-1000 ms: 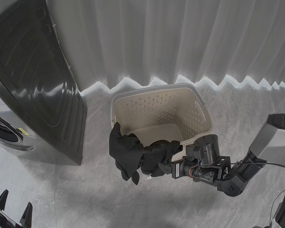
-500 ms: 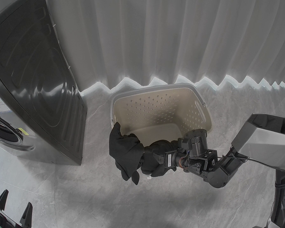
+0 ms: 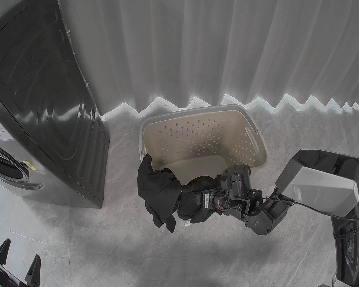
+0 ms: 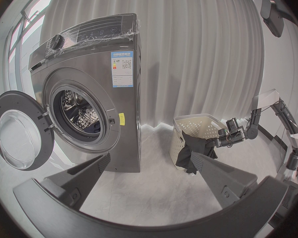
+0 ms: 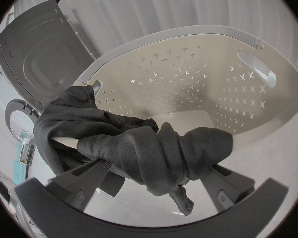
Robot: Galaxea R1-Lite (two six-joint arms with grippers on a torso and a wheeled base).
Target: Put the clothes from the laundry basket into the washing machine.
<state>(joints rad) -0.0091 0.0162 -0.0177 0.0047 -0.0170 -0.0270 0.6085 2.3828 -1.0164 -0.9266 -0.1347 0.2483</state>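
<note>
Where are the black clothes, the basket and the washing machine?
laundry basket (image 3: 203,138), head view, its far inside wall.
black clothes (image 3: 157,190), head view, the part hanging over the basket's rim.
washing machine (image 4: 77,113), left wrist view, its open drum.

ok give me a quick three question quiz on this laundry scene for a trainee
1. True or false: the door of the washing machine stands open.
2. Where is the black garment? A: inside the drum. B: draped over the near rim of the laundry basket. C: flat on the floor.
3. Short answer: the right gripper is at the garment; is it open or shut?

Key: 1 true; 2 B; 3 open, one finger on each side of the cloth.
</note>
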